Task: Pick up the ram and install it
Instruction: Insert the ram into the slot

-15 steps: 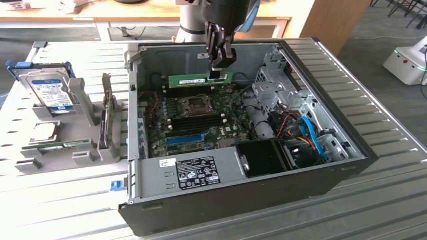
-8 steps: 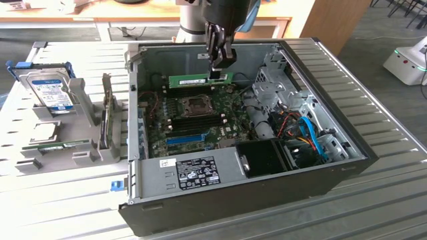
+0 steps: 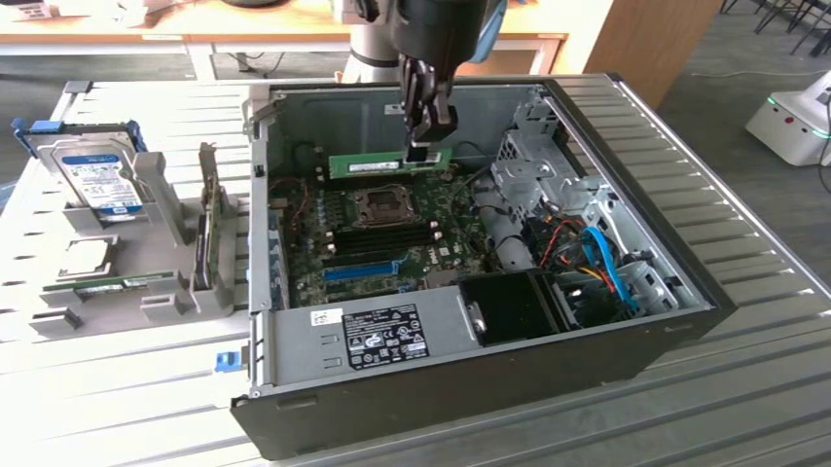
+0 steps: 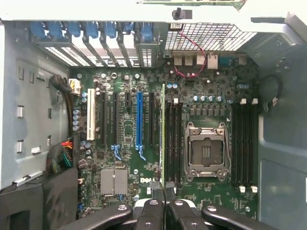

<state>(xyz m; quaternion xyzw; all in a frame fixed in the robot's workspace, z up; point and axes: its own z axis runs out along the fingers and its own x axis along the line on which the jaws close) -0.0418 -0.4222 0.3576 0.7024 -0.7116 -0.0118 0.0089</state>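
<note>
The ram, a narrow green stick with a white label, hangs level over the open computer case, held at one end by my gripper, which is shut on it. It hovers above the motherboard, just behind the CPU socket in the exterior view. From the wrist camera the ram appears edge-on as a thin green line running out from my gripper. It sits right beside a pair of black memory slots next to the CPU socket, still above the board.
Further black memory slots lie on the socket's other side. A blue expansion slot and a white one stand nearby. Left of the case a grey fixture holds a hard drive. Cables fill the case's right side.
</note>
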